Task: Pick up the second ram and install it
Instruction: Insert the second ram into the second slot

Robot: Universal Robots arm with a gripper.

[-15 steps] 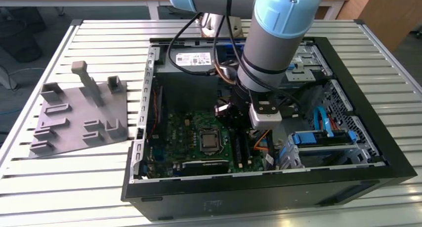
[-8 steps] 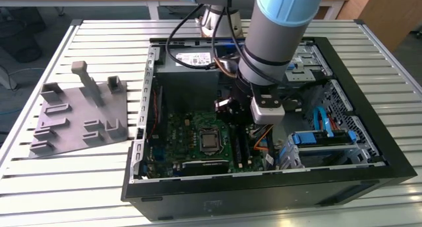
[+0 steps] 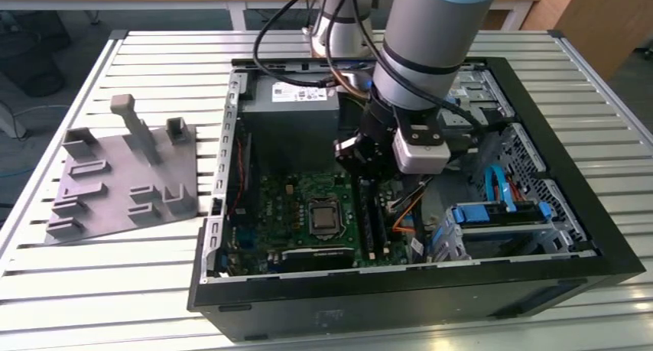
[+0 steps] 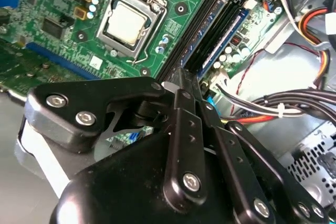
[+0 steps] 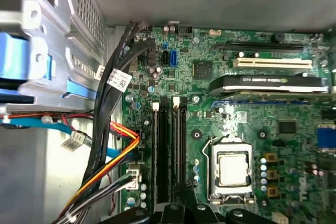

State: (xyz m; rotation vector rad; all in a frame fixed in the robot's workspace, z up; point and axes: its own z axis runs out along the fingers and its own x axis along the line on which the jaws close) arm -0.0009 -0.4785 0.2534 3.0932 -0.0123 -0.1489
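claw [image 4: 181,80] low inside open pc case [image 3: 408,286], over motherboard [image 5: 252,77] ram slots [image 5: 168,150]; grip closed.

You get even, soft overhead light in the exterior view, with the slatted table [image 3: 122,290] bright and the inside of the computer case [image 3: 408,290] shadowed beneath the arm. In both wrist views the processor [image 5: 234,169] glares pale. The gripper [image 4: 178,85] close to the lens looks dark and slightly soft.
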